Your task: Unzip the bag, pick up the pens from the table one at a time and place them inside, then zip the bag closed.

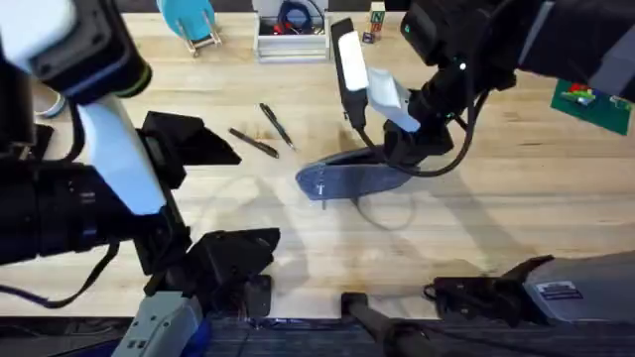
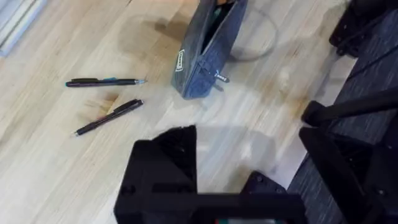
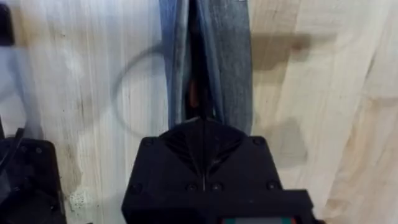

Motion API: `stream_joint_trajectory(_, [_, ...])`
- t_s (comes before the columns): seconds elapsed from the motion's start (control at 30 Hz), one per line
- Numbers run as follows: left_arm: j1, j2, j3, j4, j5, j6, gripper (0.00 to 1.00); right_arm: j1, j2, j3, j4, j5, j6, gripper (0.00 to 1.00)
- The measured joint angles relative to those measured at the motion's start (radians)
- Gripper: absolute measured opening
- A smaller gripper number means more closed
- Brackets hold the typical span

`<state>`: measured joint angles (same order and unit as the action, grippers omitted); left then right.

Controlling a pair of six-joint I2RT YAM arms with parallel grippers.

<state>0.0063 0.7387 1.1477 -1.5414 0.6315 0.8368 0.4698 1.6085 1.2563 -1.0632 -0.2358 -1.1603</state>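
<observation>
The left gripper [image 1: 213, 149] hangs spread, nearer the two pens [image 1: 264, 135], which lie slanted just left of the bag [image 1: 352, 180]. The right gripper [image 1: 407, 154] pinches the bag's right end, apparently at the zipper; the bag lies lengthwise left-right on the table [image 1: 516, 198], already gaping.

Grey-blue pencil pouch [image 1: 352, 181] with a small pale label; two black pens [image 2: 107, 99], one teal-tipped; pale wooden table [image 1: 516, 198] with plank grain; black grippers
</observation>
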Motion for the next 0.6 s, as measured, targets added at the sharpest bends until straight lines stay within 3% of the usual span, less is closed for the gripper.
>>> stream_joint_trajectory(0.6, [0.0, 0.0, 0.0, 0.0, 0.0, 0.0, 0.995, 0.0, 0.05, -0.038, 0.075, -0.006, 0.0, 0.03])
